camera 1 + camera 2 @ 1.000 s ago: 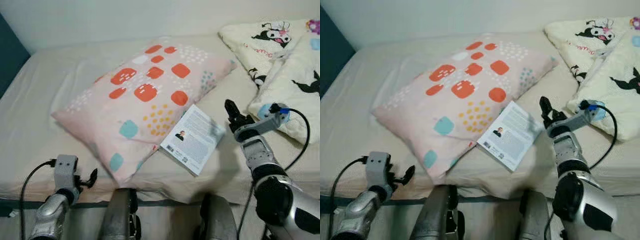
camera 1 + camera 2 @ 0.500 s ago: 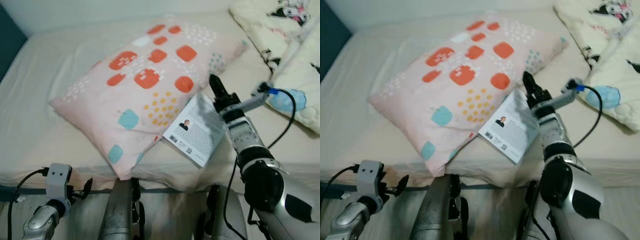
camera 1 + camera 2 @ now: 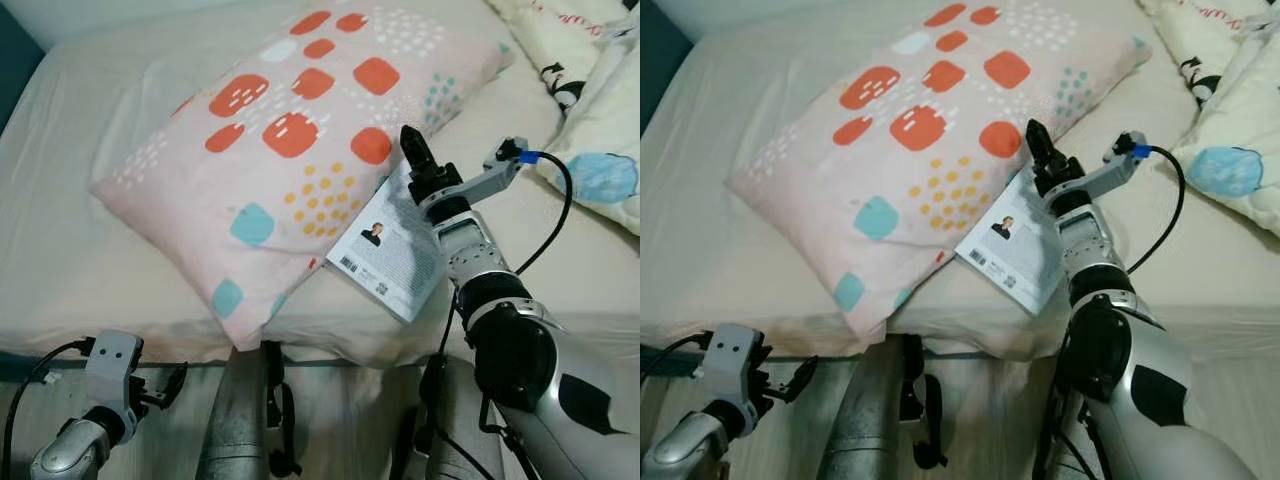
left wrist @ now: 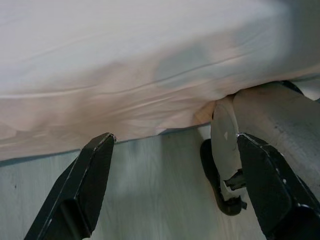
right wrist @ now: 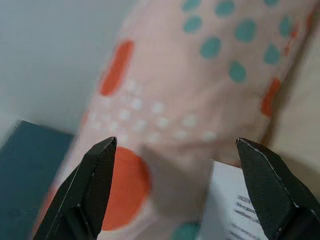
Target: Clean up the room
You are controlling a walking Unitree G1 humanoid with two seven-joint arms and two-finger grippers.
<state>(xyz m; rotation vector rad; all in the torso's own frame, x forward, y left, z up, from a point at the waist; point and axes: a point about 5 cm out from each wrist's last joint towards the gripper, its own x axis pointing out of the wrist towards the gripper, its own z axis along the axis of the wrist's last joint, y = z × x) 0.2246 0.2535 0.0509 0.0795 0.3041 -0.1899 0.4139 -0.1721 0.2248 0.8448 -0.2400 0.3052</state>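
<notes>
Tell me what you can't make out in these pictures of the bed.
- Book: cover text too small to read in both eye views; the right gripper and its arm cover its far edge.
- Blanket: cut off by the eye views' right edge.
- Pillow: blurred in the right wrist view.
- Left gripper: jaws open, below the bed's edge.

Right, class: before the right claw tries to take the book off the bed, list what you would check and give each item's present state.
1. Right claw open: ok, fingers spread wide in its wrist view.
2. Claw over the book: ok, at its far edge.
3. Book free to lift: not ok, one edge is tucked against the pillow.
4. Fingers touching the book: cannot tell.
5. Left claw out of the way: ok, low beside the bed, open.
6. Blanket apart from the book: ok.
</notes>
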